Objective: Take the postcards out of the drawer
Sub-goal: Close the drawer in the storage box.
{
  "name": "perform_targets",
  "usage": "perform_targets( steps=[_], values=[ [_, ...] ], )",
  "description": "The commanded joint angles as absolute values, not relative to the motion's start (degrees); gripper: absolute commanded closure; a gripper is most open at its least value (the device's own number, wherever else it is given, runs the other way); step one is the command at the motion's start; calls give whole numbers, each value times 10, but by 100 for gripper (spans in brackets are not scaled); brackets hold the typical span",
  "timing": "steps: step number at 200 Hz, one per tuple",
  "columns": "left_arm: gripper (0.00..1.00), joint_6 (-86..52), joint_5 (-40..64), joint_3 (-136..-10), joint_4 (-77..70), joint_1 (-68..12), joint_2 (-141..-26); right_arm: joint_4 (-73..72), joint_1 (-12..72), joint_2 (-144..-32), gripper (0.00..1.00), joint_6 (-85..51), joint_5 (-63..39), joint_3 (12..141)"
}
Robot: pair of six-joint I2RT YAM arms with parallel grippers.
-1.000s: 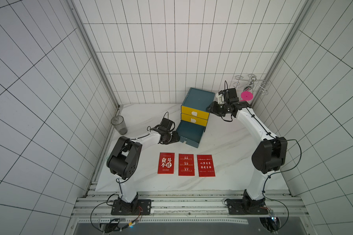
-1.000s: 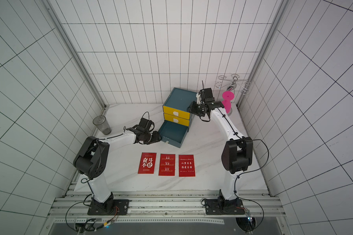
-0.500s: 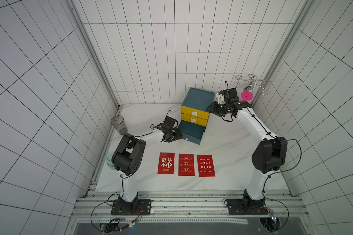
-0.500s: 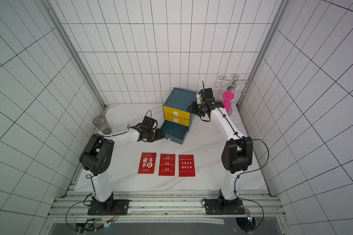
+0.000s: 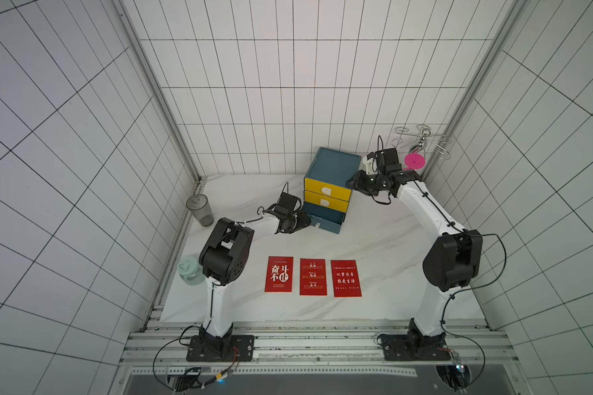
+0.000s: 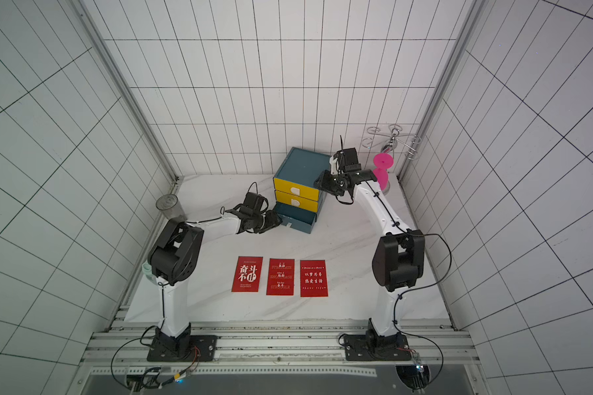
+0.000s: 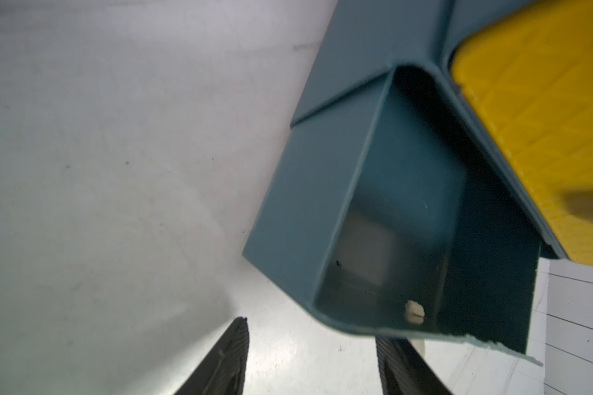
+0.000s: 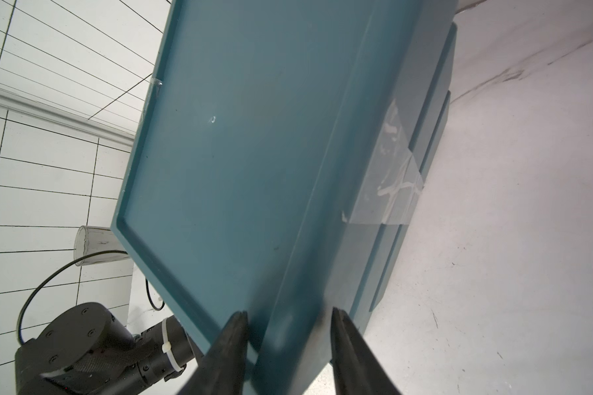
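"Red postcards [image 5: 313, 276] [image 6: 280, 276], where are they lying?"

"All three are flat on the worktop [image 5: 384, 253], face up in a row near its front edge. They lie side by side with narrow gaps, well apart from the cabinet [image 5: 334, 164] at the back."

"And the drawer?"

"The bottom drawer [image 5: 324, 219] [image 7: 308, 191], the teal one under the two yellow drawers [image 5: 326, 191], stands partway out. The left gripper [image 5: 305, 222] [image 7: 310, 330] sits low at the drawer's front left corner, jaws parted and holding nothing. One finger [image 7: 401, 362] is right at the front wall, the other over bare worktop."

"The right gripper?"

"The right gripper [image 5: 353, 183] [image 8: 288, 311] is up at the cabinet's top front right corner, clamped over the rim. One finger is on the top face, the other on the side wall."

"Anything else?"

"A grey tumbler [image 5: 199, 210] stands by the left edge, towards the back corner."
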State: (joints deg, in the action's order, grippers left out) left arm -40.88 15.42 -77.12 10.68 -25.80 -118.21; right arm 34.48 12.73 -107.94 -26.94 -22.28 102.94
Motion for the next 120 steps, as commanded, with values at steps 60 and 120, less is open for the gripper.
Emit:
perform_targets(
  steps=[60,120],
  values=[
    [42,-510,186,-806,-10,-235,-1243,366,124,-1105,58,-278,-225,1019],
    [42,-540,173,-817,-29,-235,-1262,363,124,-1106,58,-280,-225,1014]
  ],
)
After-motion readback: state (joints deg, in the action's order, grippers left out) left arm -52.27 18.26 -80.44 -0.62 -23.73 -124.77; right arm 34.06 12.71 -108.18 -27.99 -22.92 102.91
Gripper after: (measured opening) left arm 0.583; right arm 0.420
